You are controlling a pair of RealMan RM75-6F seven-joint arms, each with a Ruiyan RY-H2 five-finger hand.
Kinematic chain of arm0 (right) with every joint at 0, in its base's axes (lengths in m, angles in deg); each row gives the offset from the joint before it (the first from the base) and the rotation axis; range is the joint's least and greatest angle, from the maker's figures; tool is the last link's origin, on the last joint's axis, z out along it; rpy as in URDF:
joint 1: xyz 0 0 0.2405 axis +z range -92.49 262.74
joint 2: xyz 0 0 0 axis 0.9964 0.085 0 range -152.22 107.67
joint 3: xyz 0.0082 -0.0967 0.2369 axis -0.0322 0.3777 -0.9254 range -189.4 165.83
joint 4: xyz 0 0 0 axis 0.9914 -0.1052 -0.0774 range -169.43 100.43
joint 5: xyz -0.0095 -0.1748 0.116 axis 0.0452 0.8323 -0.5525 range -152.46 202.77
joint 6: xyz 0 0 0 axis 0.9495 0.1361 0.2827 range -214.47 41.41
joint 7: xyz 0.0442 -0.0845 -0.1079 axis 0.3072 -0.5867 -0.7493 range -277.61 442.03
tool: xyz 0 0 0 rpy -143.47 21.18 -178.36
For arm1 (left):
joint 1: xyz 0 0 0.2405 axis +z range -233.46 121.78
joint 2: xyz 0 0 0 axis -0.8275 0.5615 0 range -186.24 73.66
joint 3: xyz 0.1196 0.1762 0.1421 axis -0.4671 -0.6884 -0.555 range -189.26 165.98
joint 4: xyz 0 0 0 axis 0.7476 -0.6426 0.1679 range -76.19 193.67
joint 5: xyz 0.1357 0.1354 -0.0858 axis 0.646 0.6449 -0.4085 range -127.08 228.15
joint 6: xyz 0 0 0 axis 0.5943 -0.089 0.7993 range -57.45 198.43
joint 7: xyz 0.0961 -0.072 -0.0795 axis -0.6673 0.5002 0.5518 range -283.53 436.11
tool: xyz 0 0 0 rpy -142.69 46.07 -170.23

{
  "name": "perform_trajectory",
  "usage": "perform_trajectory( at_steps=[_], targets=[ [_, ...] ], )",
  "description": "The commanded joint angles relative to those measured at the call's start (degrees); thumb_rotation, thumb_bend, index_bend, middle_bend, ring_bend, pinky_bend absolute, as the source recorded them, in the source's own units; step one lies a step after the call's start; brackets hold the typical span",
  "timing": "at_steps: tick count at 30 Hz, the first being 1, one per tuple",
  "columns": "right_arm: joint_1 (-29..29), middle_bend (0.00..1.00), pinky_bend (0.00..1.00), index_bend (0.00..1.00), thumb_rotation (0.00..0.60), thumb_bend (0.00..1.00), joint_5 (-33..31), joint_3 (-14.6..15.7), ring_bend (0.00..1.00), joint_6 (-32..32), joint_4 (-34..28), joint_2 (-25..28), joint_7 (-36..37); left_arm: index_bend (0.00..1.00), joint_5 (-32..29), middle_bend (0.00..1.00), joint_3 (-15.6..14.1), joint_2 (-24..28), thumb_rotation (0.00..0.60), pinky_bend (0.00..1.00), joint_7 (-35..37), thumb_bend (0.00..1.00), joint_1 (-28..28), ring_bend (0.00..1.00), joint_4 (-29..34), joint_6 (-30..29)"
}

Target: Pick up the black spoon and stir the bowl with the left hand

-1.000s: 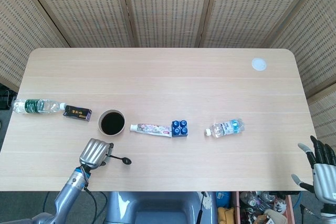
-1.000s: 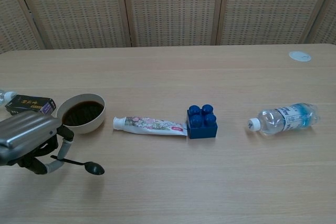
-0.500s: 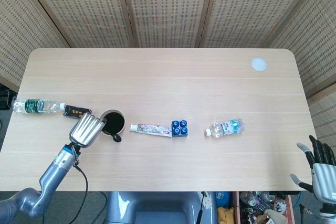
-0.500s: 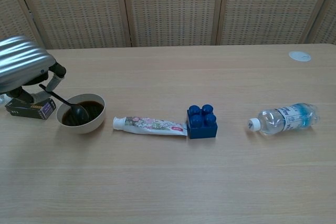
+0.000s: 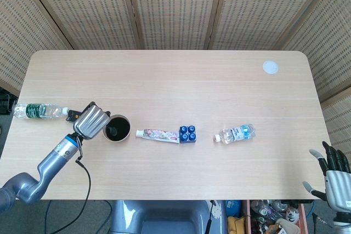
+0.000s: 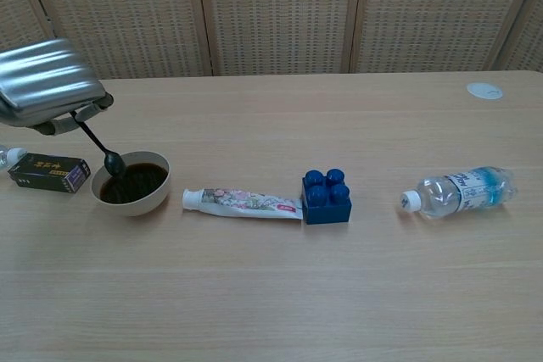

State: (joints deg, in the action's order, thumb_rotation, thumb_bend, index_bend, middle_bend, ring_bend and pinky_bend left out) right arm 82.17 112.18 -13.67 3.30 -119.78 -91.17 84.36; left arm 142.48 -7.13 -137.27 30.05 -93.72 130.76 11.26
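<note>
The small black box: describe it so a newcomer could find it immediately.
Start at the left end of the wooden table and find the bowl of dark liquid. The small black box lies flat just left of that bowl, between it and the green-labelled bottle near the table's left edge. It is the only rectangular black item, with gold lettering on top and a purple end.

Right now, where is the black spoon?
In the chest view, the left hand holds the black spoon at the table's left side, its tip at the bowl, beside the black box.
</note>
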Motion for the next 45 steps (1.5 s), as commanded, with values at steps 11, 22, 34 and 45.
perform_trajectory(
  at_steps=[11,22,34,45],
  targets=[
    [-0.49,0.08,0.00,0.22,0.600,0.19,-0.66,0.01,0.00,0.11,0.81,-0.16,0.70,0.68,-0.44,0.96,-2.17,-3.67,0.600,0.78,-3.74,0.39,-1.61,0.85,-6.40,3.95],
    [-0.54,0.08,0.00,0.22,0.600,0.19,-1.12,-0.03,0.00,-0.30,1.09,-0.36,0.82,0.68,-1.36,0.96,-2.60,-6.49,0.600,0.78,-5.34,0.39,-2.32,0.85,-8.41,5.12],
    [-0.87,0.08,0.00,0.22,0.600,0.19,-2.06,-0.21,0.00,-0.48,1.06,-0.17,0.46,0.68,-4.60,0.96,0.33,-11.90,0.600,0.78,-7.73,0.39,-5.56,0.85,-12.86,7.89],
    [-1.01,0.08,0.00,0.22,0.600,0.19,-2.57,-0.36,0.00,-0.63,0.43,0.05,-0.35,0.68,-6.90,0.96,1.33,-14.56,0.600,0.78,-8.14,0.39,-7.18,0.85,-17.18,8.69]
  ],
)
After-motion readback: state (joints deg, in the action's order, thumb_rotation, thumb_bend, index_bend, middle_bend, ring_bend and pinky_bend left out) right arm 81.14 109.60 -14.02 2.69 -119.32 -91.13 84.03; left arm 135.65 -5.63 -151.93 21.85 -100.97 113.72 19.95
